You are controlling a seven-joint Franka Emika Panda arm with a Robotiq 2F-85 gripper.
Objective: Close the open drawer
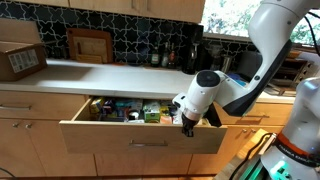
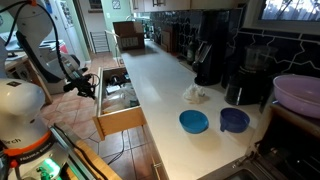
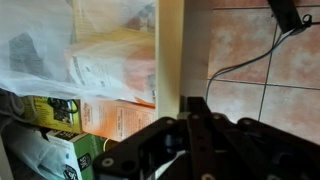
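Observation:
The wide light-wood drawer (image 1: 140, 138) stands pulled out under the white counter in both exterior views (image 2: 121, 121). Its front carries a small metal bar handle (image 1: 148, 143). It holds boxes and plastic bags (image 3: 90, 70). My gripper (image 1: 188, 122) is at the top edge of the drawer front near its right end, and it also shows in an exterior view (image 2: 90, 88). In the wrist view the black fingers (image 3: 195, 108) are together, shut on nothing, right at the front's top edge (image 3: 170, 50).
A cardboard box (image 1: 20, 60) and a wooden board (image 1: 88, 45) are on the counter. Coffee machines (image 2: 205, 60), two blue bowls (image 2: 194, 121) and a purple bowl (image 2: 296, 95) stand further along. A black cable (image 3: 240, 62) lies on the tiled floor.

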